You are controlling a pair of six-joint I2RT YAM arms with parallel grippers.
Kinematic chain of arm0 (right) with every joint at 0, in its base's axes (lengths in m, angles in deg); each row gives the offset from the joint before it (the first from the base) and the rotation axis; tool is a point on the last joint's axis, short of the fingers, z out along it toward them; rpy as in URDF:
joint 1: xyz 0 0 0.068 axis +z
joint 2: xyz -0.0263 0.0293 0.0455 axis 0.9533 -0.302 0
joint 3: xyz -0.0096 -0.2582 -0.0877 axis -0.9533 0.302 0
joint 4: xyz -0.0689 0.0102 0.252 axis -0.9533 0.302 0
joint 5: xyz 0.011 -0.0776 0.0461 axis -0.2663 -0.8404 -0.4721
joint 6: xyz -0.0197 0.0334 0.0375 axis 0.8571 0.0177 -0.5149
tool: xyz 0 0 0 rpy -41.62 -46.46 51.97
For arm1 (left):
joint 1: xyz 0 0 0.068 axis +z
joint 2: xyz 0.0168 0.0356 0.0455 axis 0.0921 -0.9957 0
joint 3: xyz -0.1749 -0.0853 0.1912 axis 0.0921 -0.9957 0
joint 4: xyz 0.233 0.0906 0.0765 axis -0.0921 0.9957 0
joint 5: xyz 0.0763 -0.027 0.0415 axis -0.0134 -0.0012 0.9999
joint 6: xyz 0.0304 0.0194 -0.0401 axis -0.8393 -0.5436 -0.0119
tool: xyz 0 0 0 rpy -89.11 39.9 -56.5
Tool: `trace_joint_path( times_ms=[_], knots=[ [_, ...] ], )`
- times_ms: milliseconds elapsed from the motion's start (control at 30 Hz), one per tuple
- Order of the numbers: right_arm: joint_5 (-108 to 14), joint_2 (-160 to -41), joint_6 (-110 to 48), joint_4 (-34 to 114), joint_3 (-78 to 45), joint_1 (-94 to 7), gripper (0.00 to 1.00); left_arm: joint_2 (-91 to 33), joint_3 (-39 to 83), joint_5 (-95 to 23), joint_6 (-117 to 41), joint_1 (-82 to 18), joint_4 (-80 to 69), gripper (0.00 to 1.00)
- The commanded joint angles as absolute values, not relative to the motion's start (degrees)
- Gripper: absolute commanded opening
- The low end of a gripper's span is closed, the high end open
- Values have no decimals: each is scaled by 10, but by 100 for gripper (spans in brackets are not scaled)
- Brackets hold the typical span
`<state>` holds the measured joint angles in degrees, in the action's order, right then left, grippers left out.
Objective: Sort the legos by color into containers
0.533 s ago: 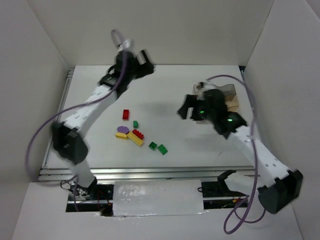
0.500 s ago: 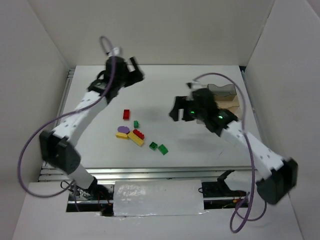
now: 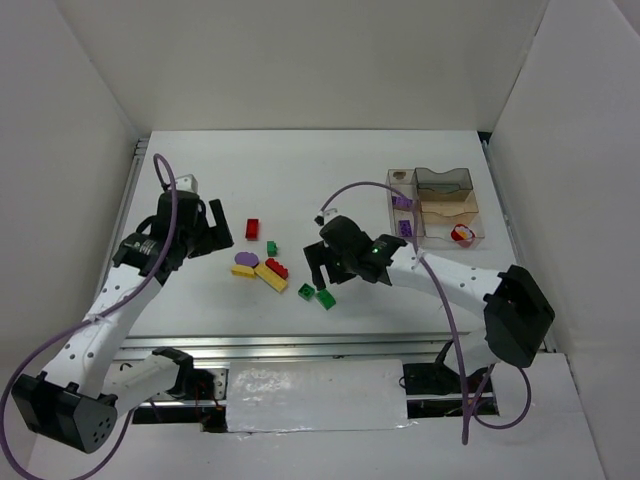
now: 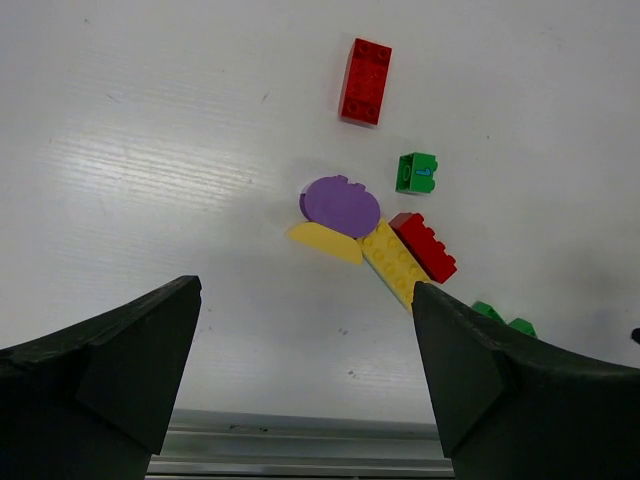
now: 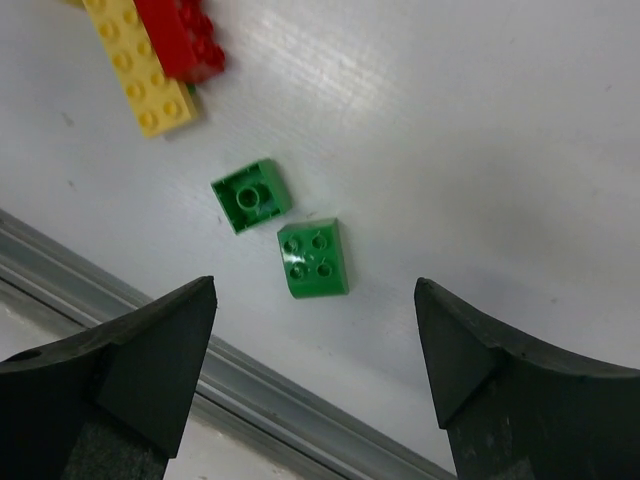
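The legos lie loose at the table's middle: a red brick [image 3: 252, 229], a small green one [image 3: 271, 248], a purple rounded piece [image 3: 246, 259], a yellow long brick [image 3: 270, 278] with a red brick [image 3: 277, 267] against it, and two green bricks [image 3: 307, 292] [image 3: 326, 298]. The clear brownish container tray [image 3: 447, 180] at the right holds purple pieces [image 3: 402, 202] and a red-and-yellow piece [image 3: 462, 234]. My left gripper [image 3: 222, 230] [image 4: 307, 290] is open and empty, left of the pile. My right gripper [image 3: 320, 278] [image 5: 315, 300] is open and empty above the two green bricks [image 5: 251, 195] [image 5: 316, 258].
White walls close in the table at the back and both sides. A metal rail [image 5: 260, 400] runs along the near edge, close to the green bricks. The purple piece [image 4: 341, 205] overlaps a yellow curved piece [image 4: 326, 241].
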<state>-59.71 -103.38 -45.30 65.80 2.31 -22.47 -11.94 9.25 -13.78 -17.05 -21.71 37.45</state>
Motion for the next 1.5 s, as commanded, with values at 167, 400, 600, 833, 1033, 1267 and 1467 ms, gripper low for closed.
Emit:
trace_joint_path(
  times_ms=[167, 400, 600, 833, 1033, 1267, 1467],
  knots=[
    [-647, -974, -491, 648, -3, -230, 98, -98, 119, -99, -201, -213, 383, 100],
    [-607, -940, -446, 687, 9, -229, 97, -65, 111, -51, -222, -213, 400, 100],
    [-518, -1008, -388, 676, 38, -214, 87, -26, 59, -66, -219, -212, 361, 100],
    [-532, -1087, -368, 647, 32, -207, 84, -37, 59, -75, -226, -211, 360, 100],
    [-542, -1162, -368, 630, 13, -200, 72, -27, 54, -80, -230, -211, 355, 100],
    [-589, -1184, -376, 627, 4, -198, 43, -35, 55, -96, -239, -210, 352, 100],
    [-659, -1119, -411, 665, -3, -204, 0, -27, 54, -95, -239, -209, 351, 100]
  ],
)
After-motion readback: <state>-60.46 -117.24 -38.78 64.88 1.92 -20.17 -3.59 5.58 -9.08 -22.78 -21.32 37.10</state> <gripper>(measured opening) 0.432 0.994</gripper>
